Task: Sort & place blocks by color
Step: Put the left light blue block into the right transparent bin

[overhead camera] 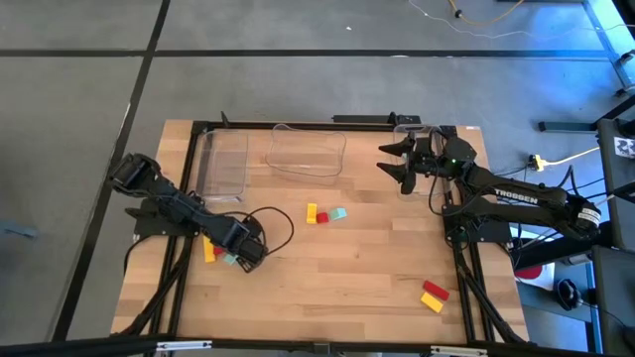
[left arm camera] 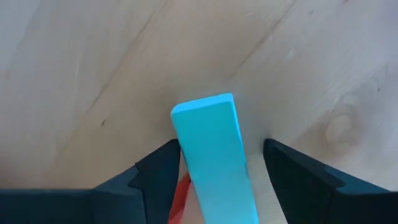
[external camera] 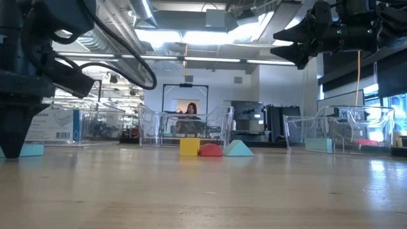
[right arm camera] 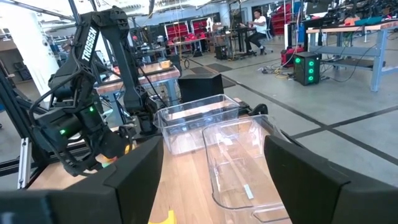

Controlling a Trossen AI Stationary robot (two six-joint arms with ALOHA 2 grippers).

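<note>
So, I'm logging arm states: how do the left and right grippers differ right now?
The left gripper is down at the tabletop, its open fingers straddling a teal block; the right gripper hangs raised near the clear bins with nothing between its fingers. The left sits by the table's left side, the right at the far right. Both are open.

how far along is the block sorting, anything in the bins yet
Done: a teal block and something red seem to sit in the right bin, seen only in the low view. In hand: the left pincer is open around a teal block on the table, a red one beside it. Left: the yellow, red and teal trio mid-table and the red and yellow pair near the front. The right pincer waits open above the right bin.
</note>
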